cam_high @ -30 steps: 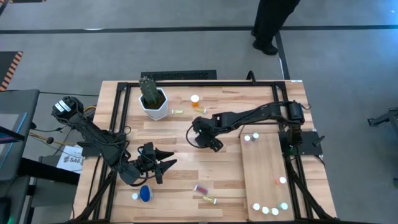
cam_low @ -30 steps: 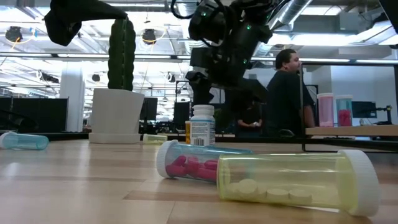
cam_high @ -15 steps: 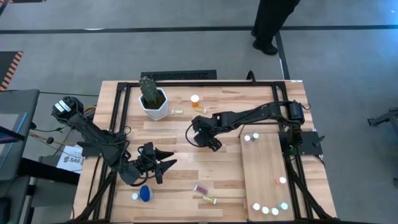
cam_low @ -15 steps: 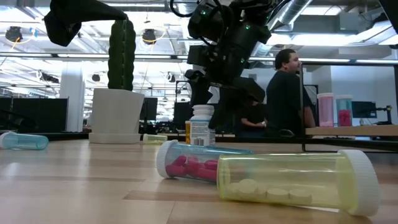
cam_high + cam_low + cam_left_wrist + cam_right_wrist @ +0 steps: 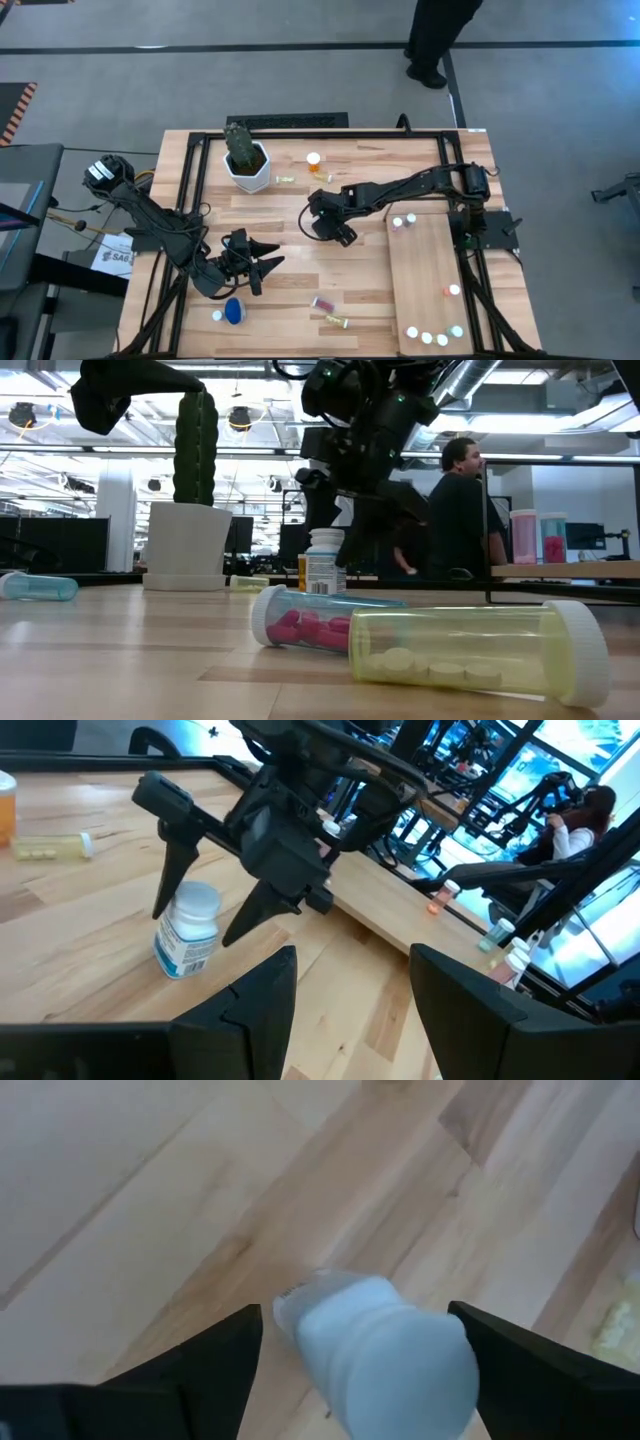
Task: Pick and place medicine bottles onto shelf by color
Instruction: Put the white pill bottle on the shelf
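Hovering over mid-table, the right gripper (image 5: 205, 910) spreads its fingers wide around an upright white bottle (image 5: 187, 931), which stands on the table (image 5: 290, 270) between them, untouched. The left gripper (image 5: 262, 264) waits open nearby.

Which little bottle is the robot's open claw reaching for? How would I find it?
Look at the middle of the wooden table, left of the pale shelf. The right gripper hangs open around an upright white bottle with a white cap and printed label. The other nearby bottles are coloured and most lie on their sides.
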Controlling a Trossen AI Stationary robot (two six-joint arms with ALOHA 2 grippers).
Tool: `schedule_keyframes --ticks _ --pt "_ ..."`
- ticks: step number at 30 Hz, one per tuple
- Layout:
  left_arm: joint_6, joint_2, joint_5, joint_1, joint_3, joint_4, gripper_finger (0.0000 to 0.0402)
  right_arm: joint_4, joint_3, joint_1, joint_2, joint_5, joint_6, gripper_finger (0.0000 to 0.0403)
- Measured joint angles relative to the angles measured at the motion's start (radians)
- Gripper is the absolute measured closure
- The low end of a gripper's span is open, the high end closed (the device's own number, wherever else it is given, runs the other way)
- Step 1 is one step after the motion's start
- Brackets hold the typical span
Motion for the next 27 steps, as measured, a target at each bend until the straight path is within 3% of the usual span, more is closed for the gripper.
schedule_keyframes --ticks 7,20,27 --pt "-0.002 0.0 0.0 0.0 0.0 0.001 0.0219 -0.014 -0.004 0.02 0.014 0.039 -0.008 0.0066" --pt "-0.02 0.0 -0.002 0.0 0.0 0.006 0.0219 -0.081 -0.004 0.023 0.014 0.049 0.005 0.0141" --pt "-0.02 0.0 -0.005 0.0 0.0 0.013 0.0219 -0.124 -0.003 0.025 0.013 0.049 0.133 0.0181"
